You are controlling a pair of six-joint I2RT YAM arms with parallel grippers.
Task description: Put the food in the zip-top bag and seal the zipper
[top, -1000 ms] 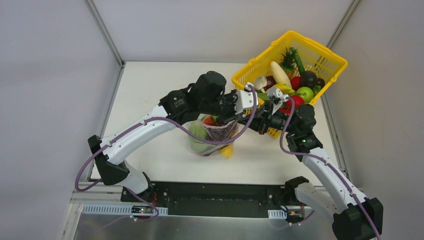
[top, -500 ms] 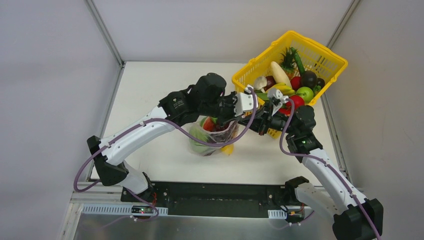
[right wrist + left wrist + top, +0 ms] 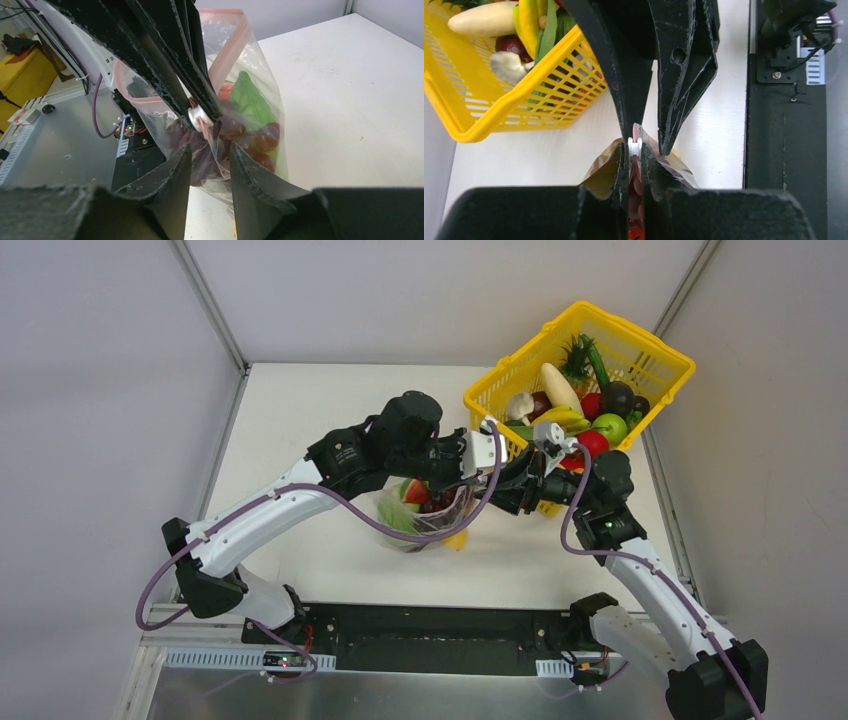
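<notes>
zipper point(image 3: 634, 135) is clamped by the closed left end effector point(image 3: 633, 152); just to its right it is straddled, not gripped, by the half-open right end effector point(image 3: 210, 149).

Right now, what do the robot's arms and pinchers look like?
The left arm and right arm have white tube-shaped links, black joints and a purple cable looping along each. The left gripper and right gripper each have two black, pointed, rough-textured fingers.
</notes>
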